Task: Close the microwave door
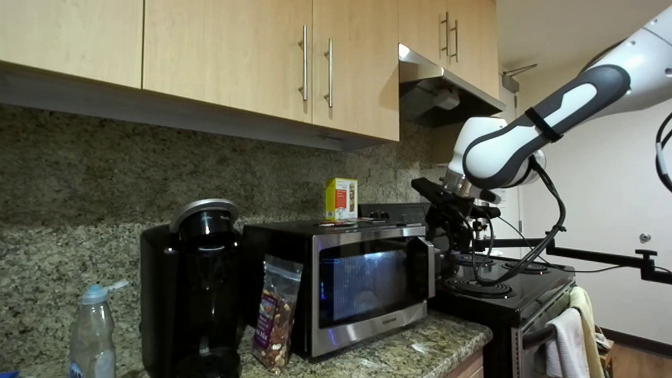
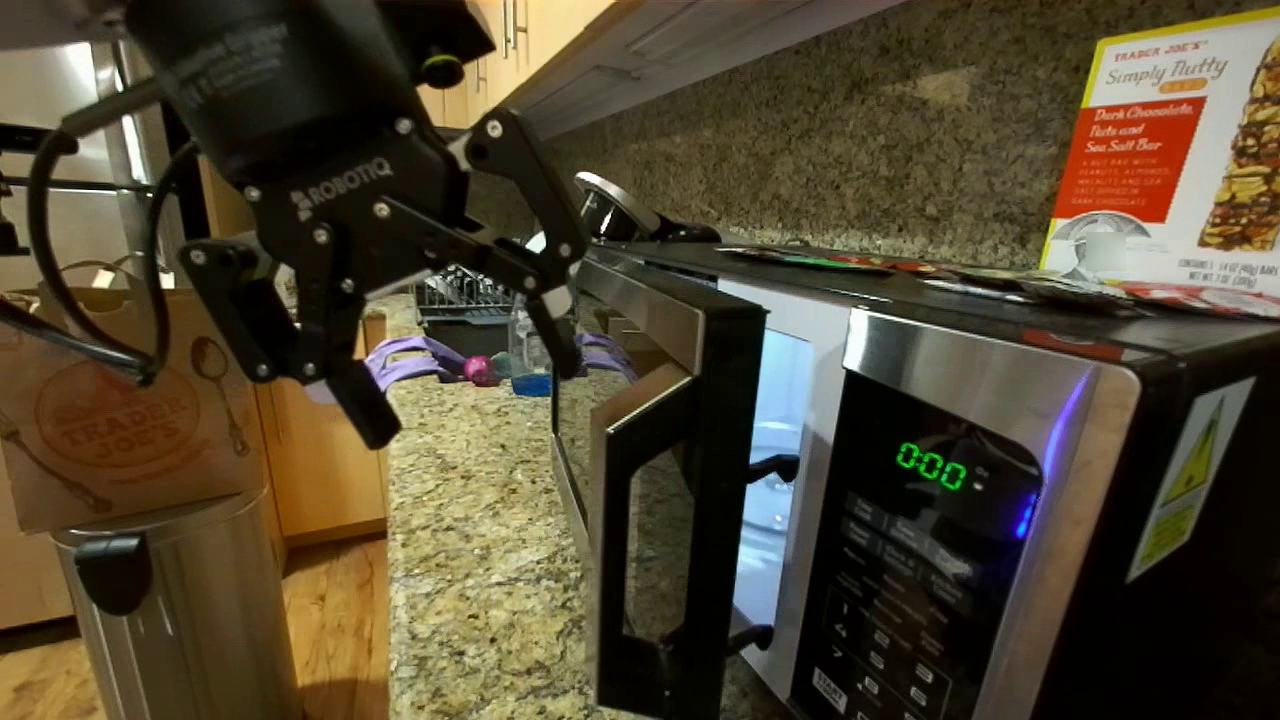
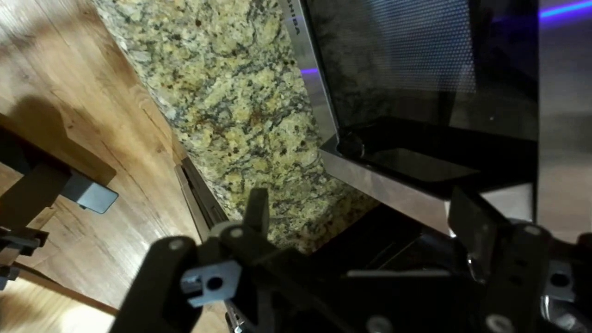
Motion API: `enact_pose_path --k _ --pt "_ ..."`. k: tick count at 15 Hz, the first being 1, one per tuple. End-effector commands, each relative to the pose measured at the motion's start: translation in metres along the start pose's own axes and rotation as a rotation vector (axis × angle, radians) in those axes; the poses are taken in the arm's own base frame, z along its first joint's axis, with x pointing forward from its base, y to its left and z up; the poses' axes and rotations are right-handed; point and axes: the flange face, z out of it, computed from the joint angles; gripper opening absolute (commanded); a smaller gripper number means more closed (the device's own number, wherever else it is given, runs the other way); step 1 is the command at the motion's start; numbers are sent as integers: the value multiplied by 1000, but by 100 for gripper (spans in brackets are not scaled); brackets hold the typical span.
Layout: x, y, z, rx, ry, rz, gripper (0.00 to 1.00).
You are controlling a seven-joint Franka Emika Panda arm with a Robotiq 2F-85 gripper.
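The silver-framed microwave door with a dark glass window stands ajar. In an exterior view the lit inside shows through the gap between the door's black edge and the control panel. The door handle is on the free edge; the door also shows in the wrist view. My gripper is open and empty, in front of the door and near its upper handle side. In the wrist view the gripper has its right finger overlapping the door's edge; I cannot tell whether they touch. In an exterior view the handle partly hides the gripper.
A black coffee maker and a bag of nuts stand beside the microwave. A snack box and flat packets are on its top. The stove is on the handle side. A trash can stands below the counter.
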Motion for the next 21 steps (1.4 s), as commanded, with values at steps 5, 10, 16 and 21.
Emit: enact_pose_path --k 5,10,16,21 --pt "2 -21 -16 65 -6 -32 100" --pt "-4 -27 -15 72 -34 -51 100" --pt "-38 -59 -3 111 -104 -42 100" --pt "-41 -94 14 111 -73 -13 100"
